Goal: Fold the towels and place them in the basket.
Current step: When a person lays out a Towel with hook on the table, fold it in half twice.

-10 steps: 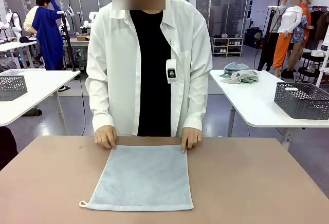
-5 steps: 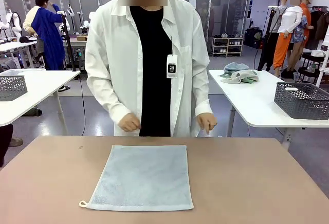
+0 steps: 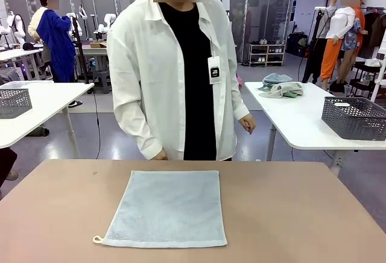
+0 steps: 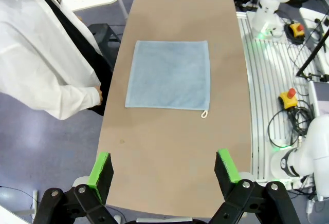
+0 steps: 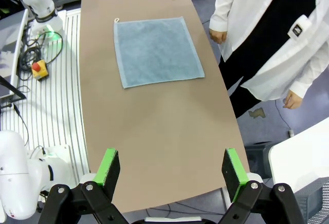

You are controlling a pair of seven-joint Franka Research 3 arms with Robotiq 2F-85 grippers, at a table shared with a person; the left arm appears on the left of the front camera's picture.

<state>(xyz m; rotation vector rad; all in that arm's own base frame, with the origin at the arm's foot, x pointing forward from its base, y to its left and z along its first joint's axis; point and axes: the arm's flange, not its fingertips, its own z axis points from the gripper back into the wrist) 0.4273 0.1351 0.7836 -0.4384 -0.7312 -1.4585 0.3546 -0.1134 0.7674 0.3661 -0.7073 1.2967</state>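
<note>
Item 1. Left gripper (image 4: 163, 167): black, two-finger, green pads. Jaws spread wide, nothing between them. Hovers high over the tan table (image 4: 169, 147), with the towel at its twelve o'clock.

Item 2. Pale blue-grey rectangular terry towel (image 3: 166, 209): flat, unfolded, mid-table. Small white corner loop (image 3: 96, 239) at its seven o'clock. Likely light, limp and grippy (no stiffness to lean on). Best pinched at the near corners, five and seven o'clock, and carried toward twelve.

Item 3. Person's hand (image 3: 246, 122): loosely curled, off the table, at the towel's one o'clock.

Item 4. Right gripper (image 5: 170, 166): jaws wide apart, empty, aloft.
</note>
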